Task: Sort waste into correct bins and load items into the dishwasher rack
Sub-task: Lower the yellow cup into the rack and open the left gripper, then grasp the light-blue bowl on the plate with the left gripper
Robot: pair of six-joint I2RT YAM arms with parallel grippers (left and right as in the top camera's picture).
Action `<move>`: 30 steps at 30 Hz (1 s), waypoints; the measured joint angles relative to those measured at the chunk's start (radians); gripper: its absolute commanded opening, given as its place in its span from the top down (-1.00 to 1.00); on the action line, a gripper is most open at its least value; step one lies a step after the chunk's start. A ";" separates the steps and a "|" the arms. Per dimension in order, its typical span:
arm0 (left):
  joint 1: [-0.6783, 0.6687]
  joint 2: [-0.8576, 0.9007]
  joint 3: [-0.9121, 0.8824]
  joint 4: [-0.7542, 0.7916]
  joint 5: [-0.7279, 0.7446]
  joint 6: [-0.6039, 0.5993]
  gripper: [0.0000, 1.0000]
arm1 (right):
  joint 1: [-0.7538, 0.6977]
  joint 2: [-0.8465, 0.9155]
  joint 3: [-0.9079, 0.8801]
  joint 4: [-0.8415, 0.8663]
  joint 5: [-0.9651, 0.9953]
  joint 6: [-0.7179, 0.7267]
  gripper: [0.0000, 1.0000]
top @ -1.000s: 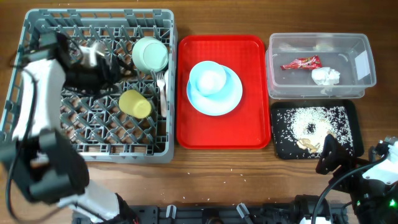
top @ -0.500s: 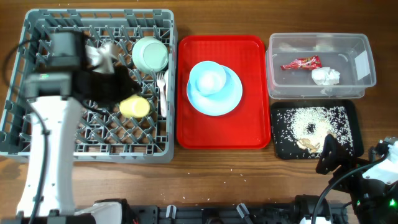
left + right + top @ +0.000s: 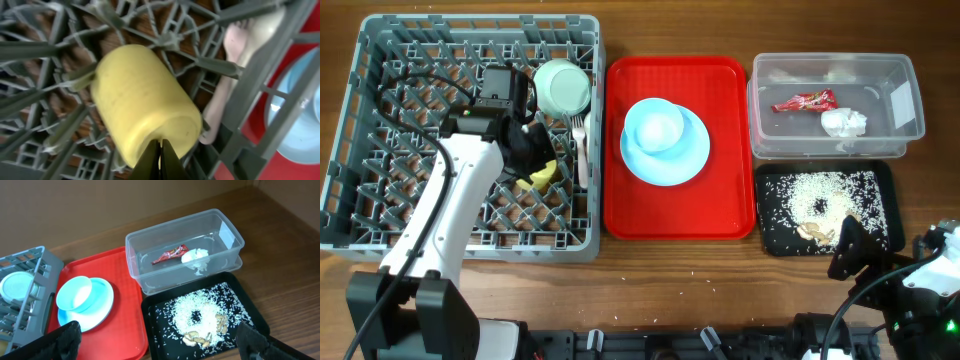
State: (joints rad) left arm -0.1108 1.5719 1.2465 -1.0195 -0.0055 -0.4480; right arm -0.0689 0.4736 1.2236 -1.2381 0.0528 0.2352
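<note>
You're looking at a brown wooden surface (image 3: 720,290); the room beyond it isn't readable. The grey rack (image 3: 470,22) is filling the far-left corner. The red tray (image 3: 720,215) is sitting mid-surface. The clear tub (image 3: 910,120) is by the far-right corner, w/ the black tray (image 3: 775,235) just nearer along the right edge. Your left claw (image 3: 160,152) is hanging over the rack's right side w/ fingers pressed together. Its tips are right at one end of the yellow cup (image 3: 140,100), which is lying on its side among the pegs; can't tell if they're touching. The white fork (image 3: 240,42) is just beside the cup. Your right claw (image 3: 157,335) is sitting near the near-right corner, spread wide, well apart from the cup.
</note>
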 measured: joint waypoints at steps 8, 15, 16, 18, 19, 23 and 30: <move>0.023 -0.085 0.093 -0.034 -0.163 -0.038 0.71 | 0.000 0.000 0.000 0.000 0.000 0.000 -1.00; -0.117 -0.192 0.115 0.009 -0.018 -0.071 0.49 | 0.000 0.000 0.000 0.000 0.000 0.000 -0.99; -0.159 -0.183 0.115 0.023 -0.019 -0.071 0.48 | 0.000 0.000 0.000 0.000 0.000 0.000 -1.00; -0.207 -0.154 0.115 0.045 -0.033 -0.072 0.48 | 0.000 0.000 0.000 0.000 0.000 0.000 -0.99; -0.229 -0.129 0.115 0.063 -0.046 -0.074 0.48 | 0.000 0.000 0.000 0.000 0.000 0.000 -0.99; -0.270 -0.008 0.115 0.080 -0.068 -0.074 0.46 | 0.000 0.000 0.000 0.000 0.000 0.000 -0.99; -0.338 0.100 0.115 0.146 -0.186 -0.092 0.45 | 0.000 0.000 0.000 0.000 0.000 0.000 -1.00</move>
State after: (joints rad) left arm -0.4488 1.6718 1.3617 -0.8738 -0.1917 -0.5404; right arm -0.0689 0.4736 1.2236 -1.2377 0.0525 0.2352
